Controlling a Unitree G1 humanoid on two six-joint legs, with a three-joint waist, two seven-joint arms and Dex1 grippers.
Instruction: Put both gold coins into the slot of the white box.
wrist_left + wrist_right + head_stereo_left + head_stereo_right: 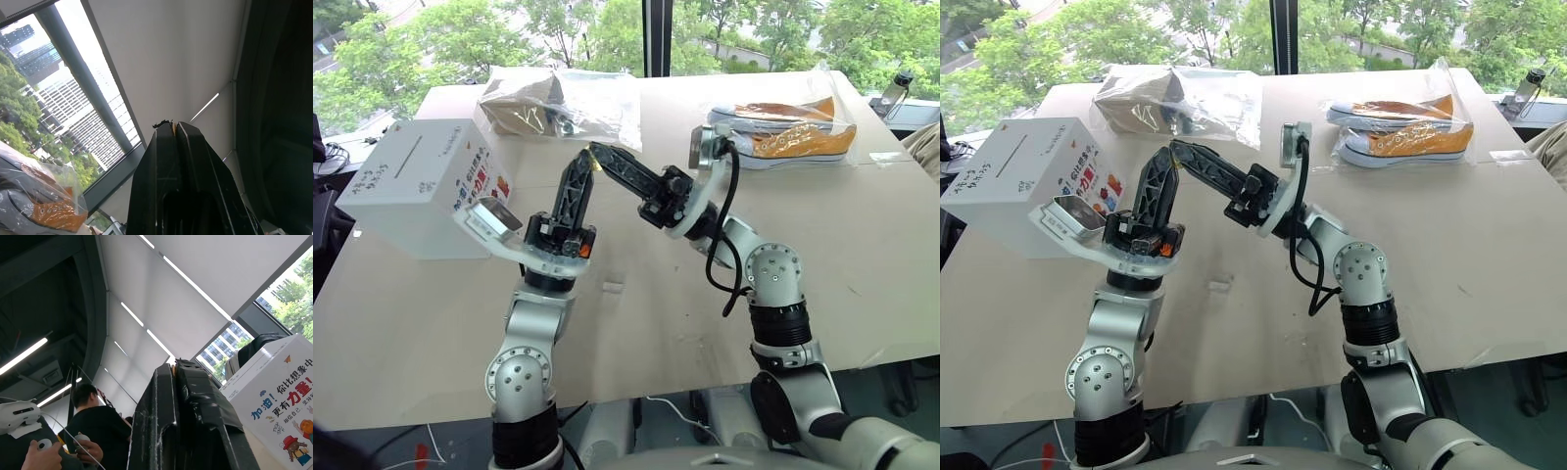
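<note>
The white box [416, 186] sits on the surface [862, 255] left of both pincers, its slot [409, 157] facing up for a drop from above. The left pincer [588, 154] is clamped on a gold coin [173, 128], raised tip to tip with the closed right pincer [599, 150], probably a handover so the arm nearer the box can post it.

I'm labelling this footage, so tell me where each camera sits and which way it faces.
Left eye: on the head, looking forward and down at the table, the box, and the left gripper and right gripper tip to tip.
Right eye: beside it, same scene.
Left wrist: looks up along its shut fingers, which pinch a coin, at the ceiling and shoes.
Right wrist: looks up along its shut fingers at ceiling, box and a person.
Shared: eyes and right wrist see the box; eyes and left wrist see the shoes.
</note>
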